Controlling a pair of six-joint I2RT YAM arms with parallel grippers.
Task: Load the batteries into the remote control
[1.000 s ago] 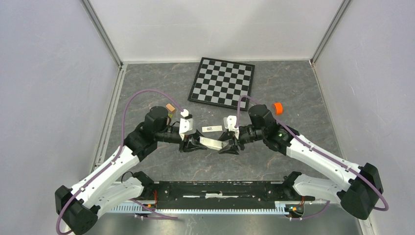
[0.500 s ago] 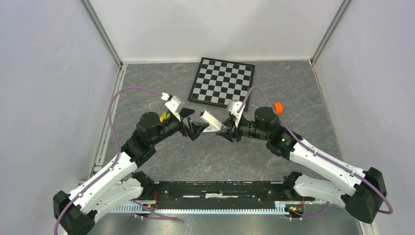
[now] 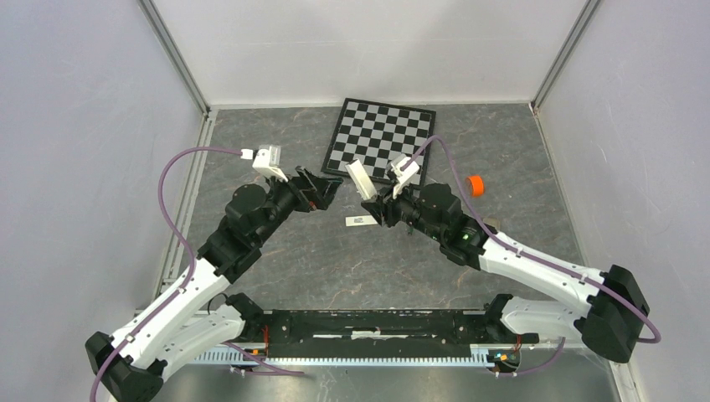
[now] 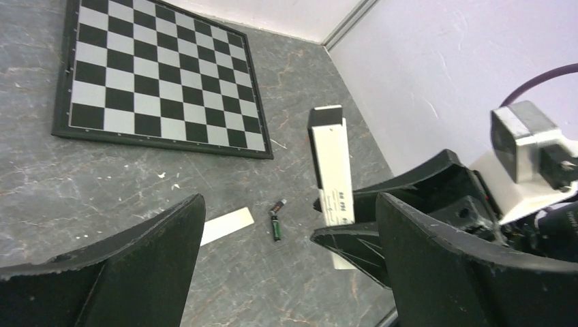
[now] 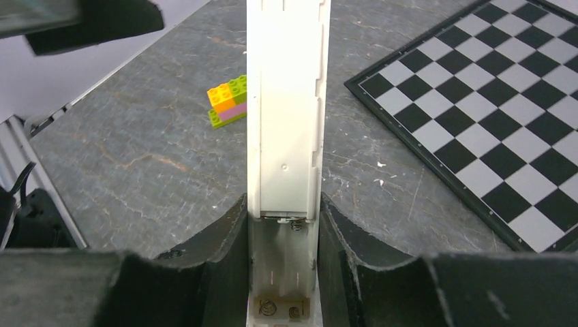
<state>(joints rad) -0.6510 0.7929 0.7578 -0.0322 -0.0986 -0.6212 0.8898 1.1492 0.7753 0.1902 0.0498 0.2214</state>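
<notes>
My right gripper (image 5: 283,201) is shut on the remote control (image 5: 286,129) and holds the white handset up off the table, its free end towards the chessboard. Its pale back faces the right wrist camera, and the battery recess (image 5: 284,269) is uncovered and empty, with the springs showing. From above, the remote control (image 3: 361,177) rises out of the right gripper (image 3: 381,209). My left gripper (image 3: 318,189) stands open just left of it, touching nothing. Two slim dark batteries (image 4: 276,223) lie end to end on the table beneath the remote control (image 4: 332,167), between the spread fingers of the left gripper (image 4: 290,228).
A flat white cover piece (image 3: 360,220) lies on the table below the remote. A chessboard (image 3: 381,138) lies at the back. An orange round cap (image 3: 475,184) sits to the right. A small stack of coloured bricks (image 5: 228,101) stands near the left arm.
The left gripper opened, let go of the remote and drew back to the left. The right gripper lifted the remote and tilted it up towards the chessboard.
</notes>
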